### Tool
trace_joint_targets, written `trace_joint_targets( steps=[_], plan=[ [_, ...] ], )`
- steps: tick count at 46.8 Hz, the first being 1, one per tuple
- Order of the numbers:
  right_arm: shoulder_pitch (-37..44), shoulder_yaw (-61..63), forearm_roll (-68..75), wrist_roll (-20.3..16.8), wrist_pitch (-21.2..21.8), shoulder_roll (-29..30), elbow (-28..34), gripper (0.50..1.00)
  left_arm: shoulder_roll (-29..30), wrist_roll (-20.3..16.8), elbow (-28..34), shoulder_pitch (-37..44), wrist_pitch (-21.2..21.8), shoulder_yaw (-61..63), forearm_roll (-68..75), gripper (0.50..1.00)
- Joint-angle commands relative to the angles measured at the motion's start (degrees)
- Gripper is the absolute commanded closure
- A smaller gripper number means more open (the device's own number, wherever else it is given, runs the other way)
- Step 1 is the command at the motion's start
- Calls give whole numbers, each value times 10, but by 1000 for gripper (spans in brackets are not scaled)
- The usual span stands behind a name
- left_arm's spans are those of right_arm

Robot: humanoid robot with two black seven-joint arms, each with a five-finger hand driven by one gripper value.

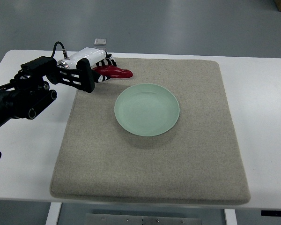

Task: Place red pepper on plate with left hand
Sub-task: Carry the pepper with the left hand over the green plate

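A red pepper lies at the far left of the beige mat, its tip pointing right. My left hand, white with black fingers, comes in from the left edge and is closed around the pepper's left end. A pale green plate sits empty on the mat, to the right of and nearer than the pepper. The part of the pepper inside the hand is hidden. The right arm does not show.
The mat lies on a white table. My black left forearm crosses the table's left side. Grey floor lies beyond the far edge.
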Motion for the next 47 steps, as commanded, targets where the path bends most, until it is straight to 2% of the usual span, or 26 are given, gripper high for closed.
trace_joint_targets(
  steps=[1,14,22,33,47],
  plan=[
    [0,0,0,0,0,0,0,568,2,-4,-25,-3,2,-2,1,1000],
    [0,0,0,0,0,0,0,568,4,-8,-154,-6,-19,-2,10,1000],
    [0,0,0,0,0,0,0,568,4,-10,-198,-2,-52,-1,42,1000],
    [0,0,0,0,0,0,0,568,0,-17,-212,4,-69,14,66,1000],
    [0,0,0,0,0,0,0,568,0,-19,-212,5,-70,37,104,1000]
  ],
)
